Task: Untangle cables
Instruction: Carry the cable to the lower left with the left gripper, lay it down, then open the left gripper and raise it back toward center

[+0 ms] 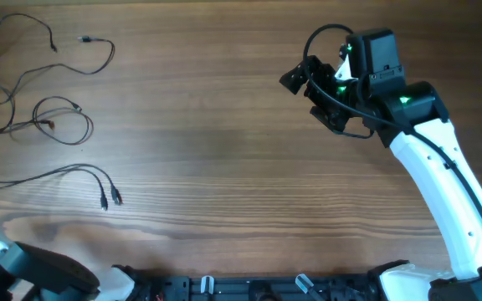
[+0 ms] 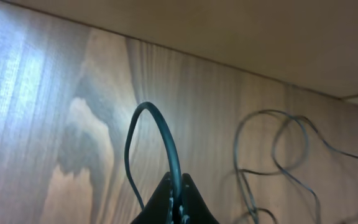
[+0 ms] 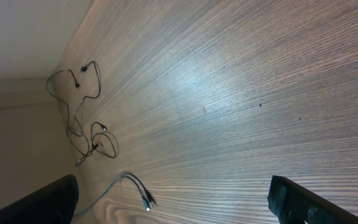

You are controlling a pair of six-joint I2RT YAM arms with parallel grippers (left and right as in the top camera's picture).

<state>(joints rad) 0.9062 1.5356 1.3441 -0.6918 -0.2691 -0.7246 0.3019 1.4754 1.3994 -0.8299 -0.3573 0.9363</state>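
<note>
While one forked cord (image 1: 99, 182) already lies apart, the other cables (image 1: 47, 124) at the table's (image 1: 224, 150) left edge cross in loops, so most untangling remains, with the left hand (image 2: 176, 200) pressed together and the right hand (image 3: 173, 186) spread wide, well away.

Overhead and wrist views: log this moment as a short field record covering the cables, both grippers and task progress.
cables: loose thin black strands on the left side of the table, loops overlapping
forked cable: nearer strand ending in two plugs, runs off the left edge
left gripper: shut on a dark cord that arches up from its tips
right gripper: open, empty, well to the right of the cables
progress: upper strands cross each other, not yet separated
</note>
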